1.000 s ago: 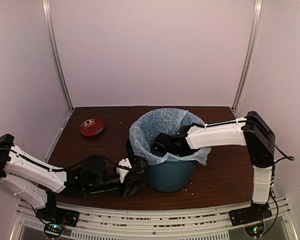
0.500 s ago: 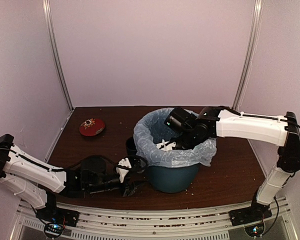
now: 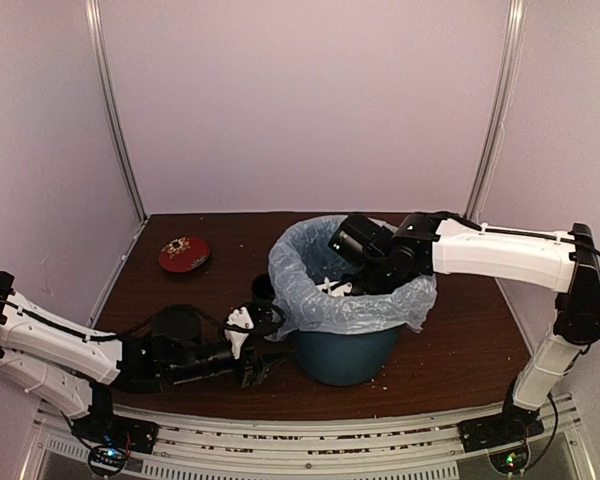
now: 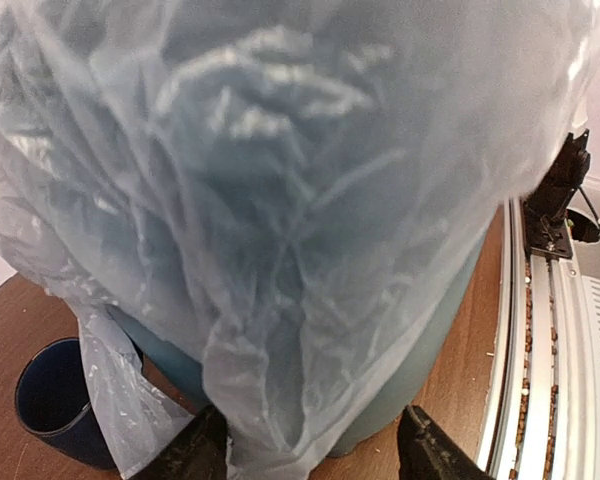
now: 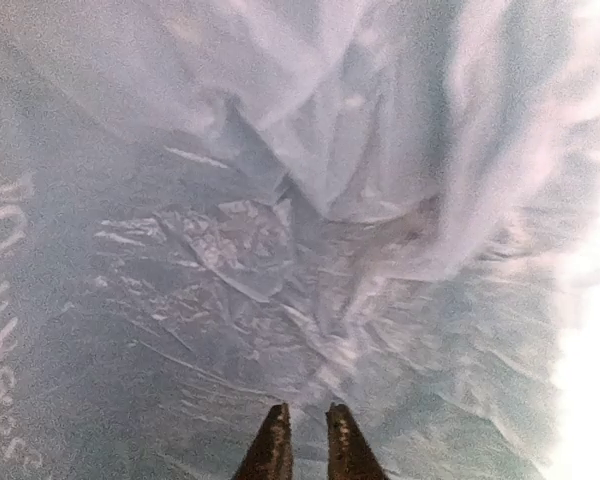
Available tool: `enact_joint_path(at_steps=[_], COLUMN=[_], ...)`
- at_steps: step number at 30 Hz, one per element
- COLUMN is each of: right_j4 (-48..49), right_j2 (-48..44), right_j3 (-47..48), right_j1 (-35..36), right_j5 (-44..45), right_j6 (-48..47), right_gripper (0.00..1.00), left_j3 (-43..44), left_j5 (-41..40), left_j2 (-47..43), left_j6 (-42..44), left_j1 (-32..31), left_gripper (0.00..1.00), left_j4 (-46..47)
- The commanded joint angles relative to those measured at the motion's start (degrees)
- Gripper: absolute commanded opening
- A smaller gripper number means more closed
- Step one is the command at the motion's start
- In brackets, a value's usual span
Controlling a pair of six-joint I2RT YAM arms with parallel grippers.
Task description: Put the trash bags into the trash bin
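The trash bin (image 3: 345, 350) is set near the middle of the front edge of the counter (image 3: 460, 340). The trash bag (image 3: 320, 270) is spread inside it and folded out over the rim. Bare wood is seen toward the right edge. The right fingers (image 5: 278, 448) are held inside the bin, almost pressed together, with nothing between them. The left fingers (image 3: 256, 372) are spread low at the bin's left side, and the bag's hanging edge is seen between them. A dark blue mug (image 4: 50, 400) is tucked just beside the bin.
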Motion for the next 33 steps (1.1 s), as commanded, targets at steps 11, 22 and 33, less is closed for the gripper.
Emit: enact_joint_path(at_steps=[11,22,33], right_j4=[3.5,4.7,5.0], right_j2=[7.8,4.0,3.9], right_j3=[-2.4,-3.3,-3.5], right_j1=[-0.2,-0.4,-0.3], right_j5=[0.9,1.6,2.0], right_j6=[3.1,3.8,4.4], right_gripper=[0.06,0.1,0.11], left_j3=[-1.8,4.6,37.1], left_j5=[-1.7,-4.1,7.1], left_j2=[-7.5,-30.9,0.8], left_j6=[-3.1,-4.5,13.6], left_j1=[-0.5,-5.2,-8.5], left_gripper=[0.68,0.72,0.66], left_j4=[-6.7,-31.6,-31.8])
